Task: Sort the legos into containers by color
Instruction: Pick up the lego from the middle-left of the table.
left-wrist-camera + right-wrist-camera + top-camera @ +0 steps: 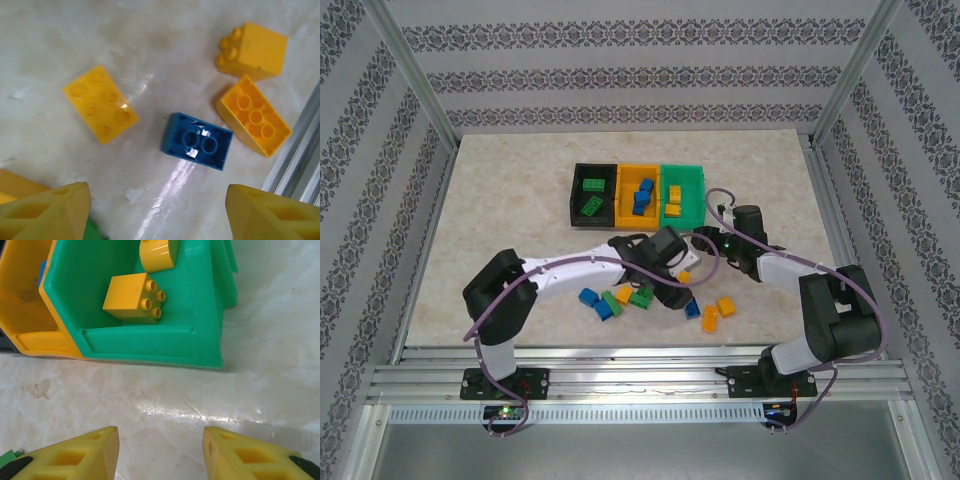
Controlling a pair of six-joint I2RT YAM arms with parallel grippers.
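I'm watching my left fingers [45, 212] hanging wide open and empty above an upturned blue brick [196, 141], which is lying on the tabletop [50, 40] between yellow bricks [100, 104]. My right fingers [75, 457] are hovering spread and empty near the green bin [200, 342], which is holding a yellow cube brick [131, 297].

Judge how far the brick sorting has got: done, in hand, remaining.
Done: green studded plastic bricks lie in the black rectangular plastic bin, blue ones in the yellow-orange bin, yellow ones in the green bin. In hand: nothing is gripped; the left gripper hangs open over an upturned blue brick, the right gripper is open near the green bin. Left: several blue, green and yellow bricks on the table.
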